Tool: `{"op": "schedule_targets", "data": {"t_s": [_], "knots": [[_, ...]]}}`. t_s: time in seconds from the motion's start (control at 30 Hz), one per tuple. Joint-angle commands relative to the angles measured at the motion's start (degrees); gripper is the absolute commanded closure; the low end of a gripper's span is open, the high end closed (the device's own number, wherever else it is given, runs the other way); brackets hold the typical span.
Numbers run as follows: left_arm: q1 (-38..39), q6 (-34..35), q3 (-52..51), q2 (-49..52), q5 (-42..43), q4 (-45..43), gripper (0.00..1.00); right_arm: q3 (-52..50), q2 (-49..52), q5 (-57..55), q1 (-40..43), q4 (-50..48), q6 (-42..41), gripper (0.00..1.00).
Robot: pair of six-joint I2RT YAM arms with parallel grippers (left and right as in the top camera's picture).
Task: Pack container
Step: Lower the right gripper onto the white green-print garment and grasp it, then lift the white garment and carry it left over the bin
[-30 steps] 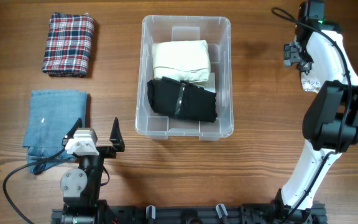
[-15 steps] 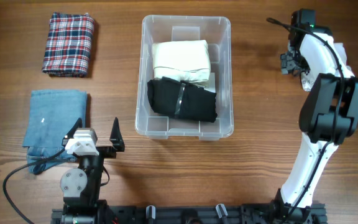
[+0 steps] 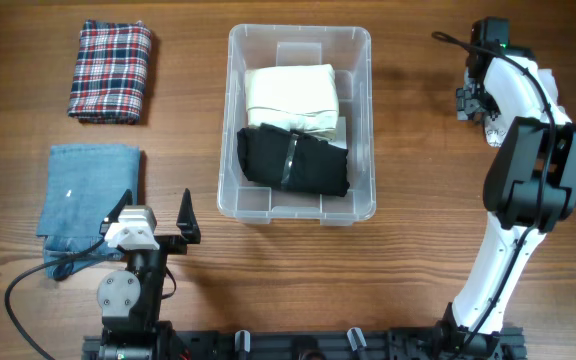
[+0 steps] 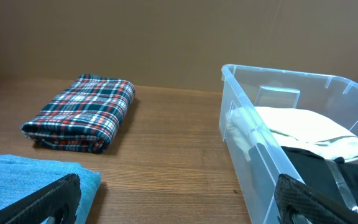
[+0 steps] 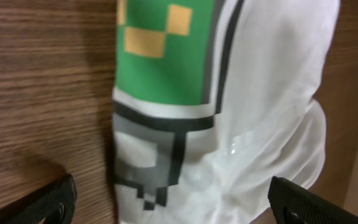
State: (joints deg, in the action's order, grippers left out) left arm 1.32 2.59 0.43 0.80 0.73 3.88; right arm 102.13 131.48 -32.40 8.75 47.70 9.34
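I see L pincer (image 3: 155, 206) spread wide by the blue denim fold (image 3: 88, 195). R pincer (image 5: 179, 202) is wide too, over a white garment w/ green pixel print (image 5: 166, 56). Clear plastic container (image 3: 298, 48) sits mid-tabletop (image 3: 418, 250), holding cream (image 3: 290, 95) and black (image 3: 293, 160) folded clothes.

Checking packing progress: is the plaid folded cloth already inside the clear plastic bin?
No, the red-and-navy plaid folded cloth lies on the wooden table, outside the clear rectangular plastic container.
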Motion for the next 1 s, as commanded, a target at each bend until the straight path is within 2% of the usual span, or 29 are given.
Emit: {"op": "schedule_targets", "data": {"t_s": [0.0,0.73,0.83,0.97], "knots": [[-0.3,-0.9,-0.1,-0.4,-0.3,0.3,0.00,-0.5,1.6,0.1,1.1,-0.6,1.2,0.01],[-0.3,-0.9,-0.1,-0.4,-0.3,0.3,0.00,-0.5,7.3,6.8,3.5,-2.9,1.2,0.01],[-0.3,-0.9,-0.1,-0.4,-0.3,0.3,0.00,-0.5,7.5,6.8,3.5,-3.3,1.2,0.04],[-0.3,-0.9,-0.1,-0.4,-0.3,0.3,0.00,-0.5,7.5,7.5,4.0,-3.6,1.0,0.15]]}}
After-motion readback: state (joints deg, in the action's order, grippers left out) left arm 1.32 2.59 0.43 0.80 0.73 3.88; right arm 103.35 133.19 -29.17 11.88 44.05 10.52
